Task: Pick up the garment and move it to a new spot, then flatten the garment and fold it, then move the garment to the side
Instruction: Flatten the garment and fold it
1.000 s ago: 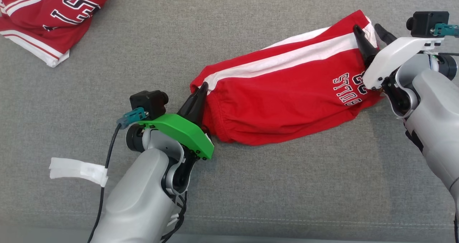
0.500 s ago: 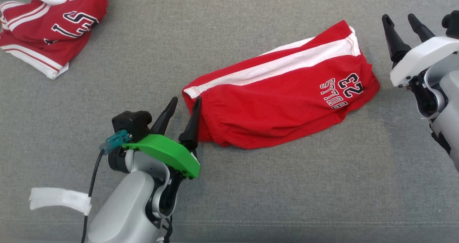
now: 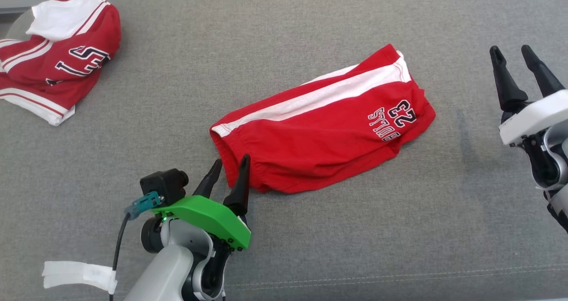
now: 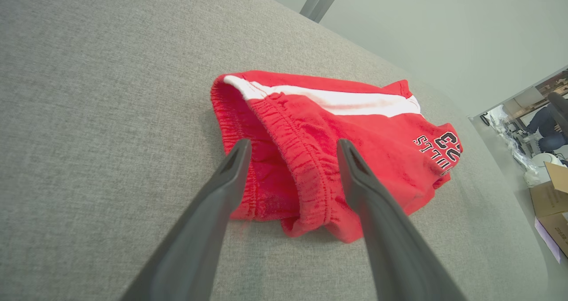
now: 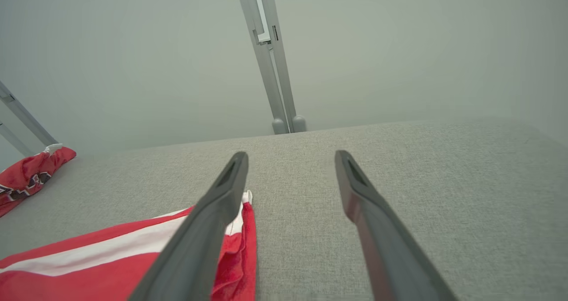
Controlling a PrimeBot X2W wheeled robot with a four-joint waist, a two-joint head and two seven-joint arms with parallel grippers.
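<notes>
Red garments on the counter (image 3: 310, 230): count 2. One, the shorts (image 3: 319, 123), lies between the two tools. The other, a jersey (image 3: 57, 70), sits bunched well beyond the left tool, toward the far left corner. Tools: 2. White strap (image 3: 77, 274): 1, on the left arm's cable.

Left tool (image 3: 231, 160): green-capped wrist, fingers pointing away from the robot and tilted down, spread moderately apart, gripping nothing. In the left wrist view both fingers frame the gathered waistband end of the shorts, which lies just ahead of and below the tips. Contact cannot be told.

Right tool (image 3: 511, 49): white-capped wrist, fingers pointing away, parted about as widely, empty. The shorts' leg hem lies well to its left. In the right wrist view the hem corner shows beside the left finger.

Materials: the counter is covered in matte grey woven cloth with a stitched seam near the robot's edge. The shorts are soft knit, folded lengthwise into a long slanted shape, with a white side stripe, a puckered elastic waistband and dark "23" lettering near the hem. The jersey has white trim and dark lettering. Fingers are dark, long, tapering and smooth.
</notes>
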